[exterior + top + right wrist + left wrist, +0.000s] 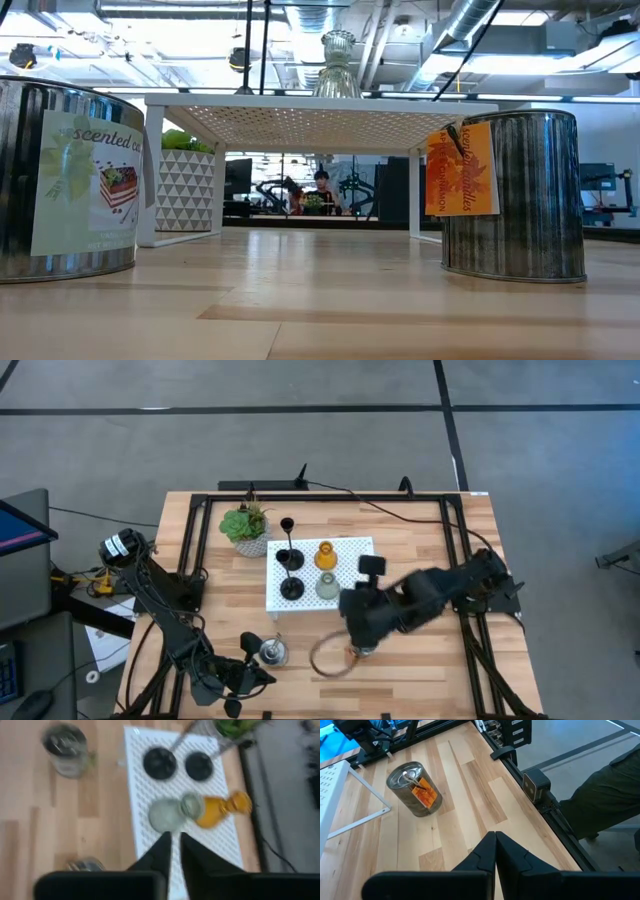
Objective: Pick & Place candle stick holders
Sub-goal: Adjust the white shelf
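On the white perforated platform stand two black thin-stemmed holders, an amber glass holder and a pale green one. Two silvery cups stand on the table in front: one beside my left gripper, one with an orange tag under my right arm. My left gripper is shut and empty. My right gripper hovers above the platform's near edge, fingers together, empty.
A green potted plant stands at the platform's far left corner. A looped cable hangs from my right arm. A black frame runs around the table. A person in dark clothing stands beyond the table's edge.
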Motion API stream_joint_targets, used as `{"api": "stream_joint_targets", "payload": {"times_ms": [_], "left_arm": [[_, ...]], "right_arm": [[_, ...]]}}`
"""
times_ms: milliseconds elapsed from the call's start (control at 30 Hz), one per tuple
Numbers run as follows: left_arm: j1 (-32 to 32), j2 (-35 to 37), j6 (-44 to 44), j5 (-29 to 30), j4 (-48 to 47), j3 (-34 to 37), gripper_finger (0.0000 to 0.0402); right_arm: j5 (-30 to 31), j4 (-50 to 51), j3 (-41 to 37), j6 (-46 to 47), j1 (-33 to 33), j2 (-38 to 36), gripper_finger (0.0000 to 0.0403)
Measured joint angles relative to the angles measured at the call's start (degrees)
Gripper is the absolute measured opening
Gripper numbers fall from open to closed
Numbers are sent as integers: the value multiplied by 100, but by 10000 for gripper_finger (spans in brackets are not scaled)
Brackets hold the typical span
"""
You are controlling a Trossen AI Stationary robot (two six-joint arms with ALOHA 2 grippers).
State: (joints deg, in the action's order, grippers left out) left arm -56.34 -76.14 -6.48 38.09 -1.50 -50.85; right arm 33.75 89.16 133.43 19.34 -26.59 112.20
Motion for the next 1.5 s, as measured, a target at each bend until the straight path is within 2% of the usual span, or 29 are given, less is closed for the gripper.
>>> {"api": "stream_joint_targets", "payload": {"times_ms": [67,133,367,600,700,867,967,1100,1267,1367,1500], "left_arm": [[0,0,4,2,0,0,8],[-1,0,13,3,-1,0,8],[0,0,4,436,-2,0,8],[0,0,0,446,-2,0,8],[-2,0,0,446,0,0,8],[-2,0,2,450,0,0,8],[-2,0,39,506,2,0,8],[-3,0,454,1082,10,21,8],[51,2,462,2259,2,419,8],[198,28,118,2384,-1,779,8],[394,282,-894,2397,10,1297,8]], "right_arm": [[368,74,-53,246,-244,-1,9],[519,40,-198,334,-417,-15,11],[685,90,-1017,1108,-822,-52,1],[646,-212,-2227,1736,-908,-168,0],[575,-1071,-2909,1497,-948,-552,0],[-81,-3968,-4487,-37,-962,-1481,0],[-369,-5318,-5502,-573,-884,-2128,0],[-368,-6366,-6838,-597,-752,-2914,0],[-373,-7732,-8503,-562,-704,-3740,0],[-371,-8539,-9338,-391,-665,-4098,0],[-371,-9246,-10031,-10,-592,-4360,0]]}}
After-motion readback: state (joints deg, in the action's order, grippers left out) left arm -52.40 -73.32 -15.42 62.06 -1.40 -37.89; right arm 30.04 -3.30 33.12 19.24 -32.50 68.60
